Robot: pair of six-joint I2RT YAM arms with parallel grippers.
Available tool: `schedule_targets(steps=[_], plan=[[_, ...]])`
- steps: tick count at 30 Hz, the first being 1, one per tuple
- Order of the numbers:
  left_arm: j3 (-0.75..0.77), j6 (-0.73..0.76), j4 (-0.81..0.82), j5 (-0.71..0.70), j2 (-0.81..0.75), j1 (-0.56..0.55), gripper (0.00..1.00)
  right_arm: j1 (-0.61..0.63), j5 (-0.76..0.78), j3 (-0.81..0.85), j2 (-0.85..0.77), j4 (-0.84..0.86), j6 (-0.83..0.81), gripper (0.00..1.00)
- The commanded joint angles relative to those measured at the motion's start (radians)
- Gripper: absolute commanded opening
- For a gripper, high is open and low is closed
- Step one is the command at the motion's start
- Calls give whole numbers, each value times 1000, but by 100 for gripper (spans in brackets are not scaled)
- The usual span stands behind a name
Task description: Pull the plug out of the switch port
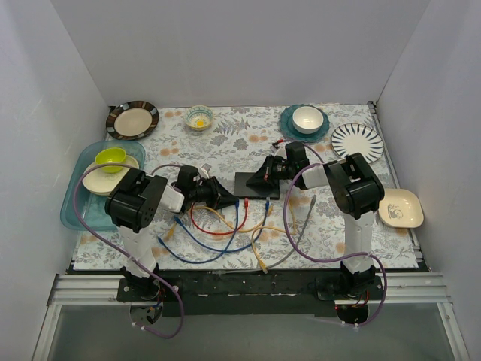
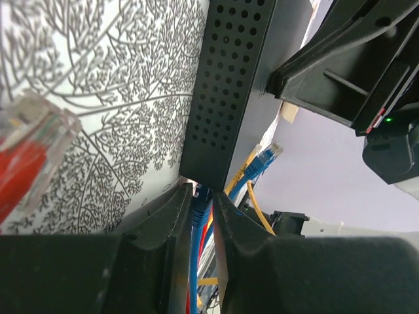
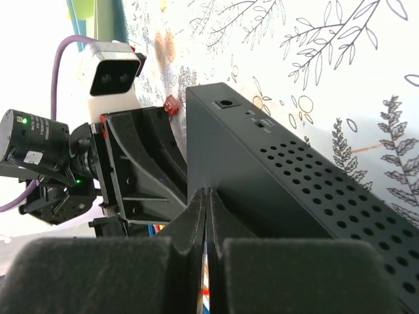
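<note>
The switch (image 1: 252, 188) is a flat black box in the middle of the floral cloth; its perforated side shows in the left wrist view (image 2: 226, 85) and the right wrist view (image 3: 294, 190). My left gripper (image 1: 228, 200) is at its left end, shut on a blue plug (image 2: 201, 208) whose tip meets the switch's socket edge. My right gripper (image 1: 261, 179) is shut and empty, its fingertips (image 3: 198, 208) pressed against the switch's top edge. A loose red plug (image 2: 29, 147) lies beside the switch. Another blue plug (image 2: 268, 155) and a yellow cable (image 2: 243, 171) hang at the socket edge.
Red (image 1: 214, 230), blue (image 1: 203, 259), yellow (image 1: 259, 259) and grey (image 1: 301, 233) cables lie tangled in front of the switch. A teal tray (image 1: 75, 203) with a plate and a green bowl stands at the left. Plates and bowls line the back; a white square dish (image 1: 400, 208) sits at the right.
</note>
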Motion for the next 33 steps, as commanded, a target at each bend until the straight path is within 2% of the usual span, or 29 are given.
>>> schedule_targets(steps=[1, 4, 6, 10, 15, 21, 28, 32, 33], plan=[[-26, 43, -92, 26, -69, -6, 0, -3, 79, -27, 55, -73, -48, 1], [-12, 38, -95, 18, -60, -6, 0, 2, 98, -17, 26, -102, -109, 1], [4, 32, -91, 14, -33, -6, 0, 7, 131, -1, -6, -183, -157, 1], [88, 32, -123, 18, 45, -4, 0, 10, 155, 18, -40, -245, -226, 1], [231, 107, -285, 69, 121, -4, 0, 10, 158, 27, -48, -269, -234, 1], [118, 202, -390, 81, 11, -4, 0, 8, 149, 39, -23, -256, -214, 1], [28, 230, -463, 77, -134, -1, 0, -3, 150, 65, 2, -245, -186, 1], [14, 198, -534, -92, -249, 34, 0, -10, 214, 65, -41, -245, -188, 1], [14, 187, -560, -195, -272, 42, 0, -13, 224, 68, -46, -246, -191, 1]])
